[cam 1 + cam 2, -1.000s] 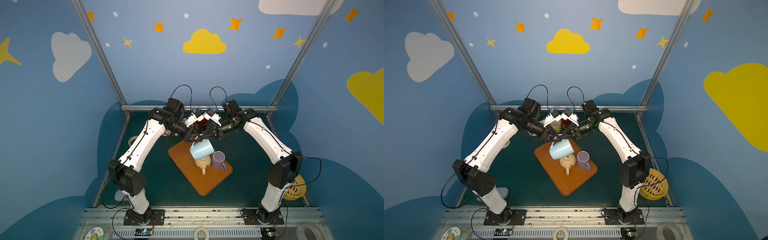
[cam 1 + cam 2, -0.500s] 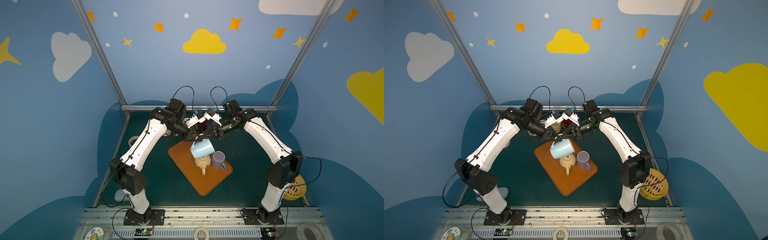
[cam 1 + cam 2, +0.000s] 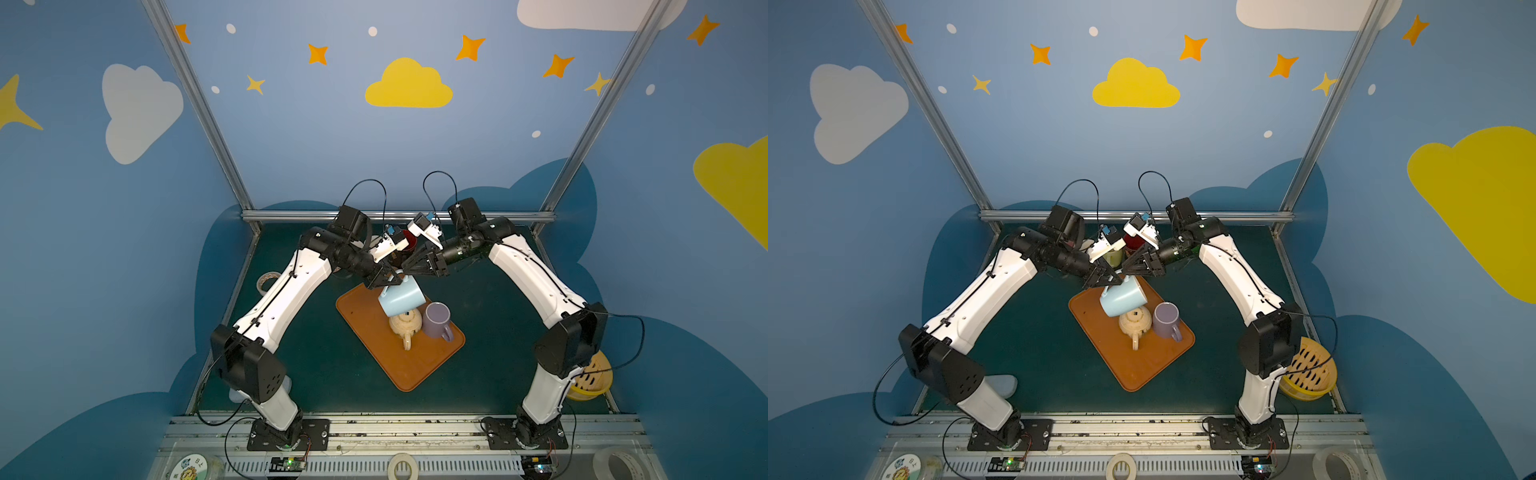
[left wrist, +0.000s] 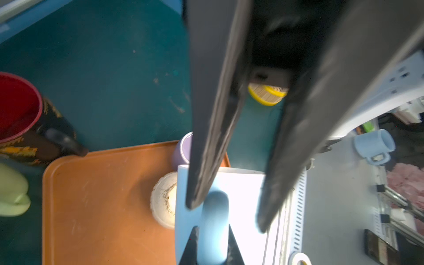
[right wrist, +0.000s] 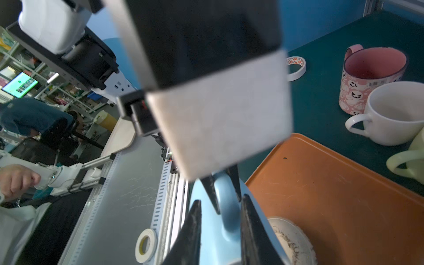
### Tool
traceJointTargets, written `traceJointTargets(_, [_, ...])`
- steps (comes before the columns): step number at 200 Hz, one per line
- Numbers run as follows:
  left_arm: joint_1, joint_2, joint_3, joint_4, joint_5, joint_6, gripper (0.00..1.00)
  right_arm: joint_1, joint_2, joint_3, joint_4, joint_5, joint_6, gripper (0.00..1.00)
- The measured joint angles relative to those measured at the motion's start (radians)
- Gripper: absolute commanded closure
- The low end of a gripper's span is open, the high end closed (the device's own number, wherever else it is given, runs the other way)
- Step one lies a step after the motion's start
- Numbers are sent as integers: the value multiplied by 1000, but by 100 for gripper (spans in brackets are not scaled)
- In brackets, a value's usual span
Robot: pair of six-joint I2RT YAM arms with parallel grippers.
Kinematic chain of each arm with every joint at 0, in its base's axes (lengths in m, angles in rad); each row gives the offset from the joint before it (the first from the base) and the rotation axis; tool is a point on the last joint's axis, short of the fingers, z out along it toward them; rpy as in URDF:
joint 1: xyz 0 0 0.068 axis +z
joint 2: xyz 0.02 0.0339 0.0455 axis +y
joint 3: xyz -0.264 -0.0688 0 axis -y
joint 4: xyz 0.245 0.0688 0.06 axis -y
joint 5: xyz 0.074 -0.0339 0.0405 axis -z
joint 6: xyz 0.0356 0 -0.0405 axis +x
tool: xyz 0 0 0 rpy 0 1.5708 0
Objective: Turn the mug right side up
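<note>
Light-blue mug (image 3: 401, 300) hangs tilted just below the left pincer (image 3: 384, 277), which is clamped on its handle; the right pincer (image 3: 409, 271) flanks that handle, and whether it grips I cannot tell. Beneath them, an orange tray (image 3: 399, 370) carries a cream teapot (image 3: 405, 326) and a lilac mug (image 3: 436, 319).

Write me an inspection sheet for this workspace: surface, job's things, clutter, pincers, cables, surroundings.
Surface: green mat with an orange tray lying on it.
Job's things: light blue mug in the air over the tray, tilted, not yet upright.
Clutter: cream teapot and purple mug on the tray; red-lined mug, pink mug, white cup and tape roll on the mat; yellow basket beside the right arm's base.
Pincers: left pincer shut on the mug's handle; right pincer open, astride the same handle.
Cables: black loops above both wrists, apart from the mug.
Surroundings: blue walls with clouds and stars; person's hand beyond the front rail.
</note>
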Motion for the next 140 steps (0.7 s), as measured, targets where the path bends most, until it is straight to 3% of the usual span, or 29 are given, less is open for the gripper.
traceJointTargets(42, [1, -52, -132, 184, -56, -56, 97, -29, -64, -74, 125, 20, 93, 58])
traceJointTargets(74, [-10, -96, -235, 381, -103, -113, 97, -80, -155, -211, 317, 107, 243, 57])
traceJointTargets(102, [-51, -110, -341, 610, -187, -176, 97, -138, -283, -400, 536, 249, 404, 57])
traceJointTargets(140, [-122, -42, -425, 945, -329, -274, 97, -159, -514, -665, 782, 554, 595, 57])
